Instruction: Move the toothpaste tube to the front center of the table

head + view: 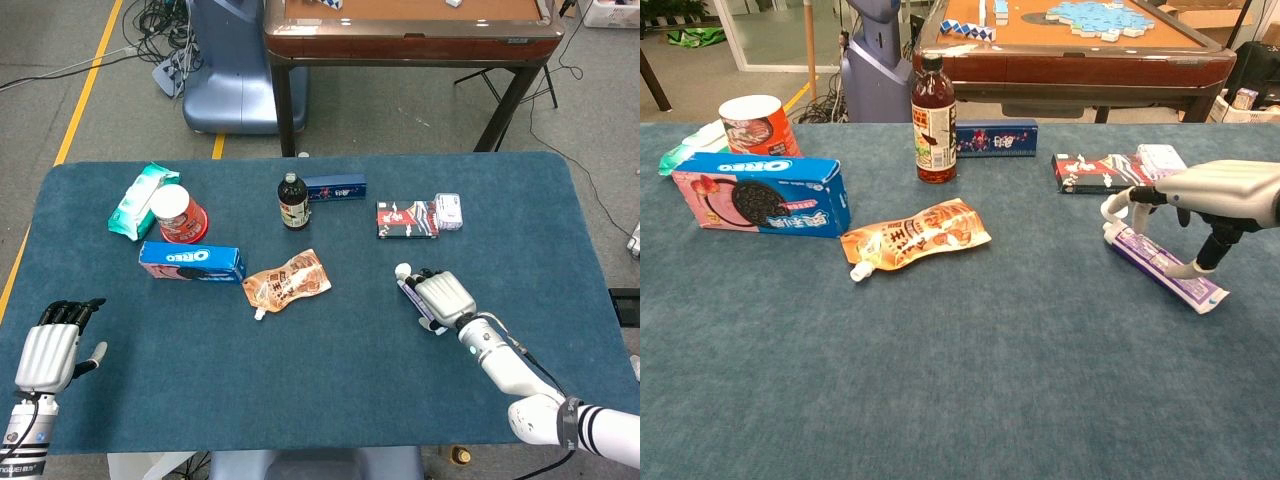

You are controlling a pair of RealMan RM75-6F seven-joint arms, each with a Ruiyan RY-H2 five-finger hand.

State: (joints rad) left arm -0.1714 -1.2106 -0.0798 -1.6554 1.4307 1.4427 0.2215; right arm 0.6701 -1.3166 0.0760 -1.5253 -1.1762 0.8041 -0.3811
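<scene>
Toothpaste tube, place: the purple toothpaste tube [1160, 265] lies flat on the blue worktop [330, 380], right of centre and about mid-depth, well short of the front edge.

Tube, long axis: diagonal. In the chest view it runs from its white cap [1112, 209], far and toward the centre, to the crimped tail, near and toward the right.

Tube, pointing: the cap points away from the robot and slightly leftward; the tail points back toward the robot's right.

Tube against right hand: the right hand [1215, 195] lies directly over the tube, palm down, roughly along its length. Fingertips [1118, 204] curl down at the cap end, and one digit rests on the tube toward the tail.

Right hand, state: draped over the tube and touching it near the cap. I cannot tell whether it is truly clasped or only pressed from above.

Left hand, state: the left hand [50, 350] rests at the front-left corner, fingers extended together, holding nothing; it is well apart from the tube.

Nearer hand: the right, plainly.

Goal from the tube: front centre lies nearer the robot and to the left, so my judgement is that the coming move is a drag or carry down-left.

Path: the orange spout pouch [287, 282] sits left of the tube but farther back than the goal, so it is unlikely to obstruct.
</scene>
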